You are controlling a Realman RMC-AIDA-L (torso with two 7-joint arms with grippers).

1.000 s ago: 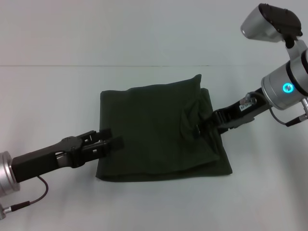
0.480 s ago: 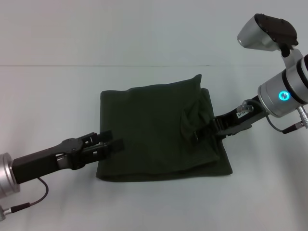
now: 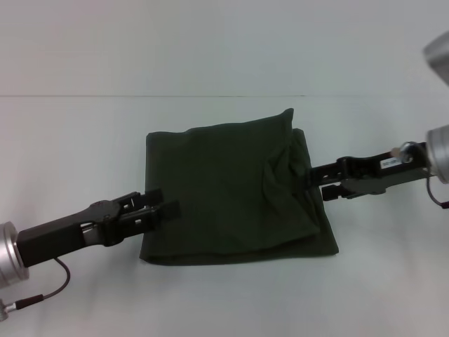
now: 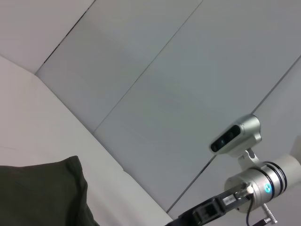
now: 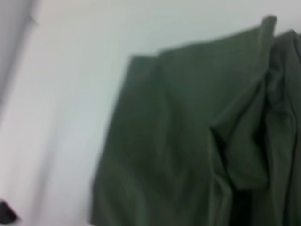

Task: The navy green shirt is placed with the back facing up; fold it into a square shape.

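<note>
The right gripper [image 3: 313, 184] has been pulled back to the shirt's right edge and laid flatter; its fingers are apart. The navy green shirt [image 3: 228, 193] is folded into a rough square on the white table [image 3: 77, 140], sides about equal. The left gripper [image 3: 165, 205] is held spread at the shirt's left edge.

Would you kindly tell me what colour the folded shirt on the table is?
The shirt is plain dark forest green, with no print showing; the head view shows it best.
</note>
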